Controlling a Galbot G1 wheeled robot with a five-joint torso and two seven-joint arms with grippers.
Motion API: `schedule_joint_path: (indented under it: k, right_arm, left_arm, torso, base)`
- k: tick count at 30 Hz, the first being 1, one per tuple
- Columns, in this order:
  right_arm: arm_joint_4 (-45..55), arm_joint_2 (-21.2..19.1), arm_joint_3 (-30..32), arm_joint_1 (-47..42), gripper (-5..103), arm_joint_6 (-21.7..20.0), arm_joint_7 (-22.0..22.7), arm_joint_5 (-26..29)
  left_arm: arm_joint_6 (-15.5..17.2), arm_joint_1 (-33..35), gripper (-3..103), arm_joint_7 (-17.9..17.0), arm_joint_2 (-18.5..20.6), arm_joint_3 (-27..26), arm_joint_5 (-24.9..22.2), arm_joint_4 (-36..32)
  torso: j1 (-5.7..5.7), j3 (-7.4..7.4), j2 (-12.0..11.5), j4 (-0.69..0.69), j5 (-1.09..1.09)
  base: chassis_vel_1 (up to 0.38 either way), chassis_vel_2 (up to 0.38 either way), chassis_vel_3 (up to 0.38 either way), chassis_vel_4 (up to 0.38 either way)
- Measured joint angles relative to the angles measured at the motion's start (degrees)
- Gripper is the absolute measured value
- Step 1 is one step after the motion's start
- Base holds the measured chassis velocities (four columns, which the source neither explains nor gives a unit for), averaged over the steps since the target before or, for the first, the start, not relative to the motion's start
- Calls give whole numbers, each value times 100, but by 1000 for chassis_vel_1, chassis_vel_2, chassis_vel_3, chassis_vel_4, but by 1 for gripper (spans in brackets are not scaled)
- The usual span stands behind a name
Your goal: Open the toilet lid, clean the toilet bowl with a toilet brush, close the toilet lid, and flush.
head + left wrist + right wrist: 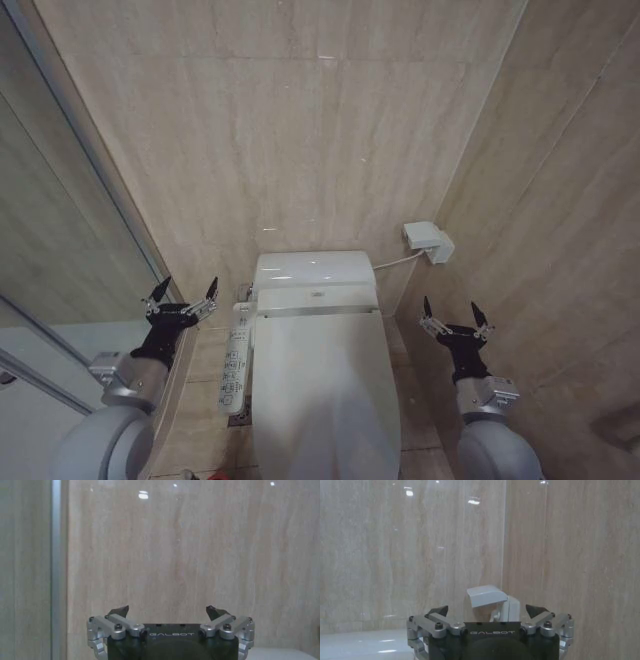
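The toilet lid (325, 385) was down, lying flat over the toilet bowl (262, 420), whose inside was hidden beneath it. The toilet stood centred against the back wall (300, 130), with the cistern housing (312, 271) directly behind the lid. A long white button panel (238, 355) ran along the robot's left side of the bowl, just beside the lid edge.

The left claw (182, 292) was held in the air to the left of the toilet, beside the button panel and near the glass partition (60, 230). Its fingers (119, 611) stood spread wide apart and grasped nothing; in the left wrist view the left claw (169, 611) faced the tiled wall with a metal strip (57, 562) of the partition to one side.

The right claw (454, 315) was held in the air to the right of the toilet, well clear of the lid, close to the side wall (560, 220). It too was released, fingers (438, 610) splayed and empty. In the right wrist view the right claw (489, 610) pointed toward a small white wall box (492, 600), mounted near the room's corner; the same box (428, 241) appeared above and right of the cistern, with a cable (395, 261) leading from it toward the toilet.
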Motion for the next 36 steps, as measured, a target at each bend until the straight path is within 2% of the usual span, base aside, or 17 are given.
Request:
schedule_joint_path:
  k: [1,3,10,13,14,15,16,17,22,28,31,36]
  right_arm:
    - [0,0,0,0,100,0,0,0]
    - [0,0,0,0,100,0,0,0]
    - [0,0,0,0,100,0,0,0]
    - [0,0,0,0,100,0,0,0]
    - [0,0,0,0,100,0,0,0]
    - [0,0,0,-1,100,0,0,0]
    - [0,0,0,1,100,0,0,0]
    - [-1,0,0,0,100,0,0,0]
    - [-1,0,0,0,100,0,0,0]
    - [0,0,0,0,100,0,0,0]
    - [-1,0,0,0,100,0,0,0]
    - [0,0,0,0,100,0,0,0]
  left_arm:
    - [-276,65,100,-2,-25,15,-34,111]
    - [-454,106,100,-4,-40,24,-55,172]
    - [-503,119,100,-5,-44,29,-60,194]
    - [-843,39,100,-57,-58,26,-66,716]
    - [-843,39,100,-57,-58,26,-66,716]
    - [-900,36,100,-81,-52,20,-69,727]
    - [-911,36,100,-97,-42,5,-70,673]
    - [-901,44,100,-121,-33,-9,-70,545]
    - [-785,78,100,-148,-24,-18,-68,282]
    - [-964,39,100,-111,2,-16,-56,790]
    - [-1215,-13,100,-22,57,-47,-62,1115]
    - [-1234,-4,100,-4,78,-53,-8,1153]
  torso:
    - [0,0,0,1,0]
    - [0,0,0,0,0]
    - [0,0,0,0,0]
    - [-1,-1,0,-1,-1]
    - [-1,-1,0,-1,-1]
    - [1,1,0,0,-11]
    - [0,0,0,-2,-3]
    - [-1,-1,0,2,4]
    - [-1,-1,0,0,4]
    - [-1,0,0,0,0]
    - [0,0,0,0,-1]
    - [-1,0,0,0,0]
  base:
    - [0,0,0,0]
    - [0,0,0,0]
    - [0,0,0,0]
    - [0,0,0,0]
    - [0,0,0,0]
    - [0,0,0,0]
    - [0,0,0,0]
    - [0,0,0,0]
    - [0,0,0,0]
    - [0,0,0,0]
    - [0,0,0,0]
    - [0,0,0,0]
